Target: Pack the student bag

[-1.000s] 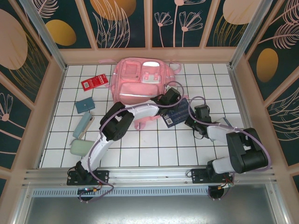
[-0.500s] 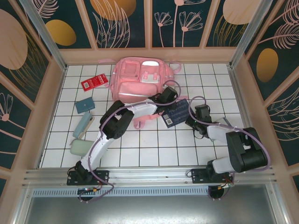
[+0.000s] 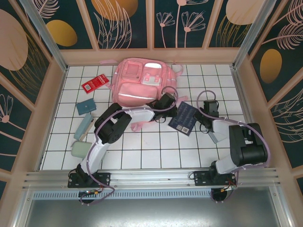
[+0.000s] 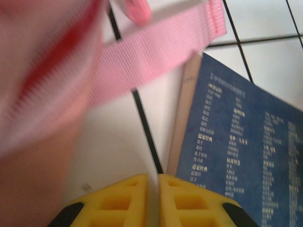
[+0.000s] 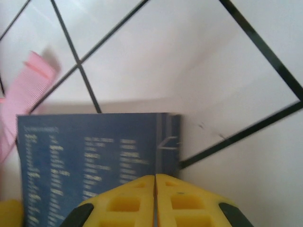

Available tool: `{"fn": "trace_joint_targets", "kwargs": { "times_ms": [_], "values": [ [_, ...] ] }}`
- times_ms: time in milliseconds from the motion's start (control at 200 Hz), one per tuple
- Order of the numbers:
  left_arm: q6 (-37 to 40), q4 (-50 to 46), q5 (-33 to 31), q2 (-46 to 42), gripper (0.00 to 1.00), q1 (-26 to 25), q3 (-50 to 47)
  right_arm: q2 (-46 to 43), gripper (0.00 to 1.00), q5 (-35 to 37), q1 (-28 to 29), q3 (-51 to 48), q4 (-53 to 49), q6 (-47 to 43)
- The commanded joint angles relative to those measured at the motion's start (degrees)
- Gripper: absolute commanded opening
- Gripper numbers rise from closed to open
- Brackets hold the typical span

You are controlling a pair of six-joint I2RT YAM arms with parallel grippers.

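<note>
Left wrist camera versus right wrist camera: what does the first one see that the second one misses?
The left wrist view takes in the blurred pink bulk of the student bag and the left claw, slightly open. The right wrist view takes in the right claw, shut, and the book's corner against bare tiles. Both share the blue book, a pink strap and the white tiled table.

Student bag (image 3: 142, 80): pink, pale strips. Book (image 3: 183, 117): dark blue cover, pale print. Packet (image 3: 95, 84): red. Box (image 3: 85, 106): teal. Table (image 3: 151, 146): white tiles, dark grid lines. Walls (image 3: 128, 23): dark teal, orange ovals, peach plant outlines.
</note>
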Motion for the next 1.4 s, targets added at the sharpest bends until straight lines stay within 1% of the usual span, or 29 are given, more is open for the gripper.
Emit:
{"fn": "trace_joint_targets", "kwargs": {
  "times_ms": [0, 125, 185, 220, 290, 350, 400, 470, 531, 641, 686, 856, 1016, 1161, 1396],
  "values": [
    [-3.0, -1.4, 3.4, -1.5, 0.15, -2.5, -3.2, 1.9, 0.1, -1.7, -0.2, 2.9, 1.7, -1.7],
    [-3.2, -0.7, 1.2, -3.9, 0.16, -2.9, -5.7, 1.6, 0.14, -2.8, -0.2, 2.8, 1.5, -1.5],
    [-2.3, -1.9, -1.7, -5.1, 0.2, -2.8, -6.2, -0.3, 0.17, -2.7, -0.2, 1.8, 1.1, -1.3],
    [-1.9, -2.5, -2.8, -5.6, 0.21, -2.8, -6.5, -1.7, 0.21, -2.4, -0.2, 1.2, 0.6, -1.3],
    [-1.4, -2.7, -3.7, -6.8, 0.27, -2.8, -7.2, -5.0, 0.25, -1.5, -0.2, -0.1, -1.2, -1.4],
    [-1.2, -2.6, -4.1, -7.6, 0.27, -2.8, -7.6, -8.3, 0.3, -0.7, -0.2, -1.5, -2.5, -1.4],
    [-1.5, -2.1, -4.4, -8.3, 0.28, -2.8, -8.2, -11.0, 0.37, -0.1, -0.2, -2.7, -4.0, -1.2],
    [-1.9, -1.1, -4.4, -9.5, 0.31, -2.8, -9.6, -14.3, 0.42, 0.1, -0.2, -4.5, -5.5, -0.7],
    [-2.0, 0.3, -4.3, -10.6, 0.36, -2.9, -11.0, -16.8, 0.51, -0.1, -0.2, -6.3, -6.5, -0.1],
    [-1.5, 5.1, -2.4, -13.0, 0.46, -3.5, -14.6, -20.4, 0.53, -0.3, -0.2, -9.6, -7.6, 0.8],
    [-1.0, 6.4, -1.6, -13.5, 0.5, -4.1, -15.3, -21.6, 0.57, -0.3, -0.2, -10.7, -7.7, 1.1],
    [-0.5, 9.9, 1.1, -13.3, 0.56, -4.9, -16.4, -22.6, 0.58, -1.4, -0.2, -13.2, -7.1, 1.4],
    [0.6, 10.5, 3.1, -11.8, 0.57, -5.3, -15.3, -21.4, 0.59, -1.7, -0.2, -12.9, -6.8, 1.5],
    [1.4, 8.6, 2.3, -9.7, 0.56, -5.3, -13.6, -20.1, 0.61, -2.3, -0.2, -12.9, -6.6, 2.6],
    [1.4, 7.8, 2.7, -6.8, 0.5, -5.4, -12.6, -18.7, 0.62, -2.7, -0.2, -12.8, -6.1, 3.3]
  ]
}}
